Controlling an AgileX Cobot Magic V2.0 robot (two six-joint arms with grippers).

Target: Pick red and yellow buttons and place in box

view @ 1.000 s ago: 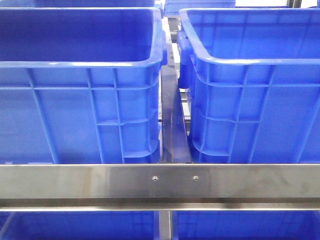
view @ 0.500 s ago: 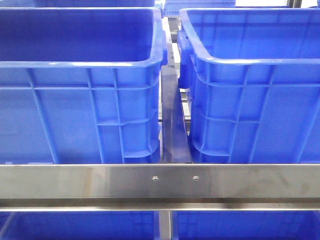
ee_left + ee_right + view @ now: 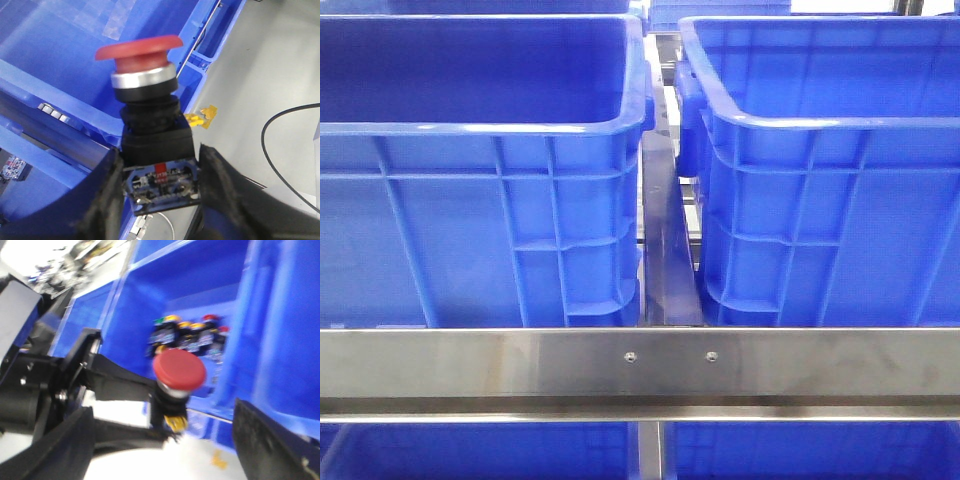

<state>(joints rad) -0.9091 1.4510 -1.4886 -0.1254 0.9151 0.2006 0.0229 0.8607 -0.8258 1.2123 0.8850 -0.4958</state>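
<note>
A red button (image 3: 137, 50) with a mushroom cap, a chrome ring and a black body stands upright between the fingers of my left gripper (image 3: 160, 172), which is shut on its base. In the right wrist view the same red button (image 3: 179, 369) hangs at the tip of a black arm (image 3: 110, 372), beside a blue box (image 3: 200, 280). Several buttons (image 3: 190, 335) with yellow, red and green caps lie at that box's bottom. My right gripper (image 3: 160, 455) is open, its fingers (image 3: 55, 450) far apart and holding nothing. Neither gripper shows in the front view.
Two tall blue crates (image 3: 480, 125) (image 3: 820, 122) stand side by side behind a steel rail (image 3: 640, 365), a narrow gap between them. A grey floor with a black cable (image 3: 285, 140) and a small yellow piece (image 3: 202, 116) lies beside the crate (image 3: 65, 45).
</note>
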